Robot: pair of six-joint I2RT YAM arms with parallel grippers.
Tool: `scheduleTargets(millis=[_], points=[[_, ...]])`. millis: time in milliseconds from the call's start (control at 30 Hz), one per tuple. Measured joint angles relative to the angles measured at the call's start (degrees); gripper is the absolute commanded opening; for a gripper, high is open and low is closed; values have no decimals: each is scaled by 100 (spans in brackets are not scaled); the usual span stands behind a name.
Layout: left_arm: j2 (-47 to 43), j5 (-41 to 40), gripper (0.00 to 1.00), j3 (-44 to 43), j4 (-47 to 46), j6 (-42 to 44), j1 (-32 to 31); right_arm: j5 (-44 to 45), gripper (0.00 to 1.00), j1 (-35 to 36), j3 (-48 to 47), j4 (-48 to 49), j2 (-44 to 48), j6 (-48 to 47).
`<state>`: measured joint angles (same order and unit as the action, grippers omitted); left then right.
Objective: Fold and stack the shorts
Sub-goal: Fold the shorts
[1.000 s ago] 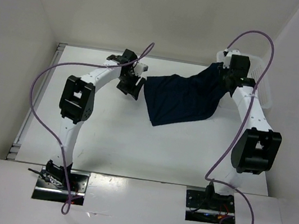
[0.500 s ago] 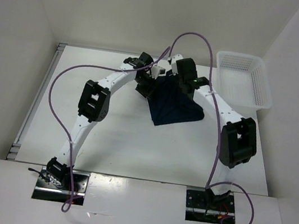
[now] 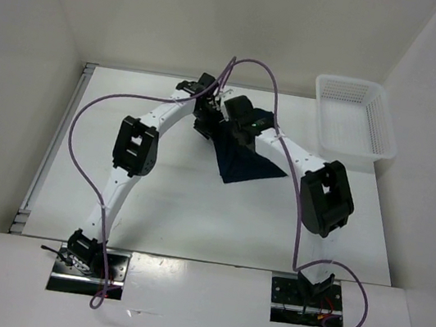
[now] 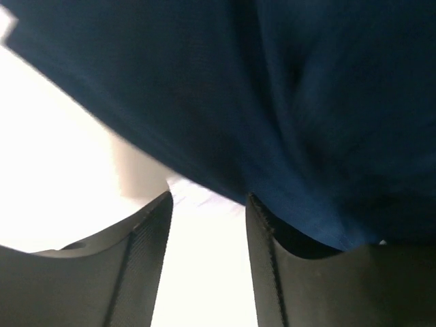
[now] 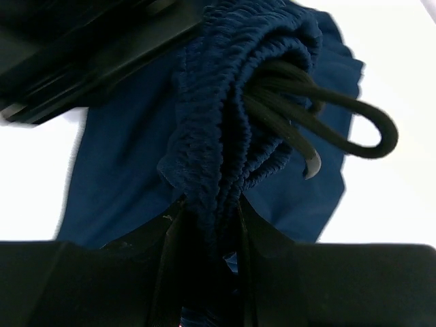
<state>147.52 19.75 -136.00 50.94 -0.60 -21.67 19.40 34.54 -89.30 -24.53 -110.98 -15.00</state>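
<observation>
Holding the shorts (image 5: 129,157) by the gathered waistband (image 5: 218,102) in the right gripper (image 5: 208,225), with the jaws pinched narrow on the ribbed cloth and the drawstring (image 5: 354,119) looping out toward the right of the wrist view. Note the change over the last second: swung from the upper right, by the white mesh basket (image 3: 382,115), to the upper centre of the overhead view, just beside the left gripper (image 3: 205,122). Note also the shorts, then spread wide across the table (image 3: 163,196), now drawn into a narrow dark wedge at centre, well apart from the basket. Read this as one half brought over the other: a first fold nearly closed but not yet laid flat. Check the left gripper in its own view: parted by a modest gap, bare table showing between the fingers (image 4: 136,259), cloth hanging just beyond the tips, nothing clamped. Expect next a lowering and release of the waistband onto the lower layer, then smoothing. Watch for the drawstring snagging a finger on release.
</observation>
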Motion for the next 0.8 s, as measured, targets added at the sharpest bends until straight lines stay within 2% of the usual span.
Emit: scheduleTargets(millis=[33,133,267,400,533,600,800], points=[[2,-42,60,-13,7,4,35,0,23,66,-2,31,-63,33],[2,-146,65,-31,0,17,210,-101,42,238,-2,39,-199,114],[-24,-345,71,-39,-2,28,597,-835,56,330,-20,28,-205,210],[-48,-610,73,-39,2,33,986,-1851,65,348,-35,44,-138,216],[-50,-710,75,-66,48,31,1161,-2815,65,348,-39,46,122,188],[-50,-643,76,-98,125,33,1126,-2994,64,352,-20,68,367,164],[-144,-321,80,-164,234,35,710,-2321,56,155,973,592,1440,-17]])
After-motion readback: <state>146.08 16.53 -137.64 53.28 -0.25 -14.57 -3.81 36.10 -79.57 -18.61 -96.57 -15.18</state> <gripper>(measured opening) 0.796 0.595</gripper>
